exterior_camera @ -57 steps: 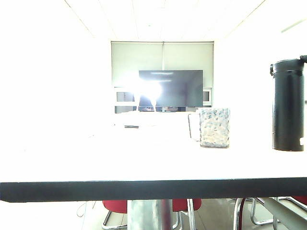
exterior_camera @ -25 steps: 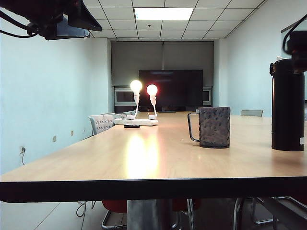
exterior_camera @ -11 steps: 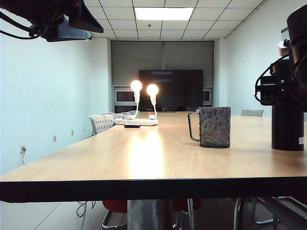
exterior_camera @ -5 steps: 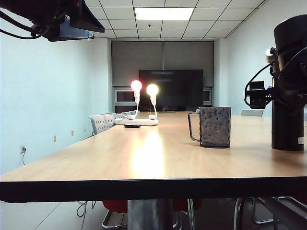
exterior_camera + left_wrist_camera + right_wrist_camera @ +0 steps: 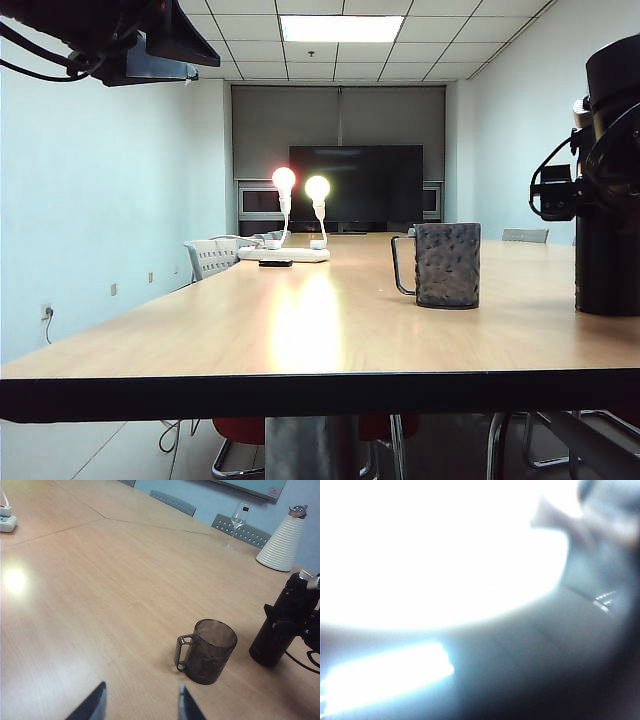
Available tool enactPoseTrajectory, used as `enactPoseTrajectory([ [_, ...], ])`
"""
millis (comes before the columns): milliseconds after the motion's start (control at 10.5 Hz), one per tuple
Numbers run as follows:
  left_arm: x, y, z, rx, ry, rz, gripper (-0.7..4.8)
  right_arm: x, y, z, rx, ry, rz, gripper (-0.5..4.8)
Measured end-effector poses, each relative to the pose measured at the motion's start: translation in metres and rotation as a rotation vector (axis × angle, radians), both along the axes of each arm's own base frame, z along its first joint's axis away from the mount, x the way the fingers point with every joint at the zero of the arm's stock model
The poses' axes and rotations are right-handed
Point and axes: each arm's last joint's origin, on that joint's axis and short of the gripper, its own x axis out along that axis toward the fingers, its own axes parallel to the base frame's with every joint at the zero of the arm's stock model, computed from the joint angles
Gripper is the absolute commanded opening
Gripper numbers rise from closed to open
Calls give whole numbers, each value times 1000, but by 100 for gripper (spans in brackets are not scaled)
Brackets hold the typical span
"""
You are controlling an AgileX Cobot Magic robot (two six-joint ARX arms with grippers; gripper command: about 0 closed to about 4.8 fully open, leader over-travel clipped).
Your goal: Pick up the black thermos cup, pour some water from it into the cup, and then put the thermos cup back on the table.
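on table (image 5: 75, 580), left wrist shows left gripper (image 5: 142, 707) parted; exterior doesn't.

Black thermos cup (image 5: 276, 632) is standing upright on the table (image 5: 300, 330), tall slim matte black cylinder, its upper part partly hidden by arm hardware. Cup (image 5: 447, 265) is sitting upright just beside the thermos, not touching it, short grey mug with dimpled surface, thin loop handle pointing away from the thermos. Table is showing a light wood-grain top with dark front edge.
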Motion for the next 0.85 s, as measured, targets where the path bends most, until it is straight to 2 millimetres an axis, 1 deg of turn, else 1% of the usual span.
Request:
enactPoseTrajectory([
  [379, 0, 0, 0, 0, 0, 0, 183, 0, 4, -3, 4, 32, 65, 479],
  [853, 0, 0, 0, 0, 0, 0, 183, 0, 4, -3, -39, 57, 77, 479],
])
